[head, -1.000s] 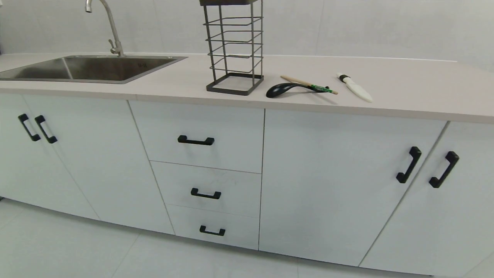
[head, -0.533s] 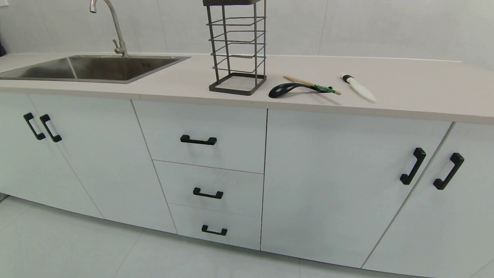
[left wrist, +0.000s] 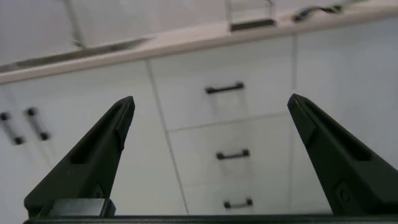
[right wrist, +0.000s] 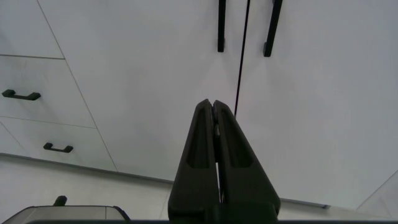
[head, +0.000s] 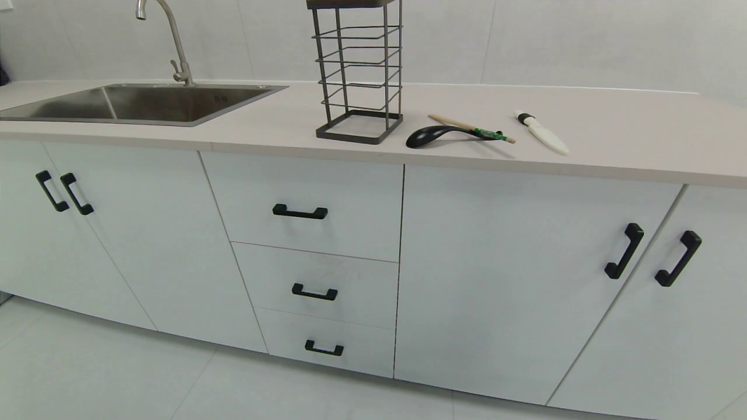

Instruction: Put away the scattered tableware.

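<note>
Head view has the tableware lying loose on the countertop (head: 618, 125). A black spoon (head: 433, 136) rests with its bowl just beside the base of a wire rack (head: 349, 138). A pair of wooden chopsticks (head: 461, 124) (green band near one end) crosses the spoon's handle. A white knife (head: 544, 135) with a black collar lies near them on the right, not touching. A small mark on the inner wall of the sink (head: 146, 102) is too small to read. A faucet (head: 173, 41) rises behind the sink. Under the counter sit three drawers (head: 350, 198) with black handles, between cabinet doors (head: 513, 262). The left gripper (left wrist: 211, 102) has its fingers spread wide around nothing and faces the drawers. The right gripper (right wrist: 213, 106) has its fingers pressed together, empty, before a door.
</note>
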Controlling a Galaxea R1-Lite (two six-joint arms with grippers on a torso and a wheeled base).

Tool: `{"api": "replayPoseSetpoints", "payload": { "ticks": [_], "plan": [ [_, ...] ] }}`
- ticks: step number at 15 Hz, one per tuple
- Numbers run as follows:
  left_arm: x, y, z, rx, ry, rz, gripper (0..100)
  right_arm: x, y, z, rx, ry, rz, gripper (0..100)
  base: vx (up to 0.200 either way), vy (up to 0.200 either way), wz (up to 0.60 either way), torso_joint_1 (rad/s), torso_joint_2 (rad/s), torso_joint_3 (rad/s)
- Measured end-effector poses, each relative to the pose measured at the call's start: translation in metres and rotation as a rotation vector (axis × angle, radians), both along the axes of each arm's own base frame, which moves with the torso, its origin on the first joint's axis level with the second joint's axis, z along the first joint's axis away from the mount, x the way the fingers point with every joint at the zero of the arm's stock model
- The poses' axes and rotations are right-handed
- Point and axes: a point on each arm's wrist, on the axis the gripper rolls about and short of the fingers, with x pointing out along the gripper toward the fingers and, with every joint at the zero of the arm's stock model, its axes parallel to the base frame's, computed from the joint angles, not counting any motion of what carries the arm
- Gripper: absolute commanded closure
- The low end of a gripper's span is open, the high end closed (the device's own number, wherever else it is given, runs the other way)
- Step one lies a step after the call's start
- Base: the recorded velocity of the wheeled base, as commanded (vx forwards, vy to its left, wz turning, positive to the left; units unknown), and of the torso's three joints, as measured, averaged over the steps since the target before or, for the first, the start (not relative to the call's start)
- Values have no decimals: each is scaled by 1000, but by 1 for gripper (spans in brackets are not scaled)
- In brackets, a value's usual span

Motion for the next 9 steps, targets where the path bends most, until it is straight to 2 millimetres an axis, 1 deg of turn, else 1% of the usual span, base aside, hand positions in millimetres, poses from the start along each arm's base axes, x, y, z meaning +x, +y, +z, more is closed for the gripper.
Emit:
{"api": "replayPoseSetpoints", "payload": {
  "ticks": [1,2,4,6,8,9],
  "plan": [
    [8,-1,0,52,43,-20,0,0,0,0,0,0,0,100,0,0,0,0,0,0],
    [17,-1,0,144,69,-23,0,0,0,0,0,0,0,100,0,0,0,0,0,0],
    [38,-1,-1,378,109,-39,0,0,0,0,0,0,0,100,0,0,0,0,0,0],
    [60,-2,-5,539,166,-135,0,0,0,0,0,0,0,100,0,0,0,0,0,0],
    [80,-8,-15,646,245,-273,0,0,0,0,0,0,0,100,0,0,0,0,0,0],
    [85,-9,-24,691,301,-296,0,0,0,0,0,0,0,100,0,0,0,0,0,0]
  ]
}}
